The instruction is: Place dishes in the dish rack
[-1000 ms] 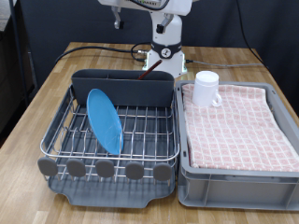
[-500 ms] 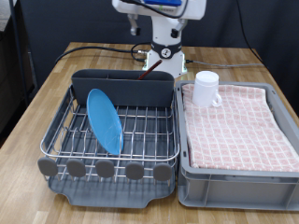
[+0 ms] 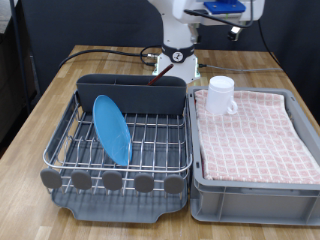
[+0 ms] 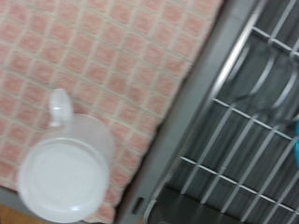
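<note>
The light-blue plate [image 3: 112,128] stands on edge between the wires of the dish rack [image 3: 150,135]. The white mug [image 3: 221,95] stands upside down on the pink checked cloth at the far end of the grey bin. In the wrist view the mug [image 4: 64,168] shows from above, its closed base up, beside the rack's wires [image 4: 245,121]. My gripper [image 3: 236,32] hangs high at the exterior view's top, above and a little beyond the mug. No fingers show in the wrist view. I cannot make out the wooden spoon for certain.
The dark grey cutlery holder [image 3: 132,92] spans the rack's far end. The grey bin [image 3: 250,190] with the pink cloth [image 3: 255,135] sits against the rack on the exterior view's right. The robot base [image 3: 178,55] and a black cable lie behind on the wooden table.
The arm has swung from above the rack's far end towards the exterior view's right, and now hangs over the mug's end of the bin. Plate and mug have not moved.
</note>
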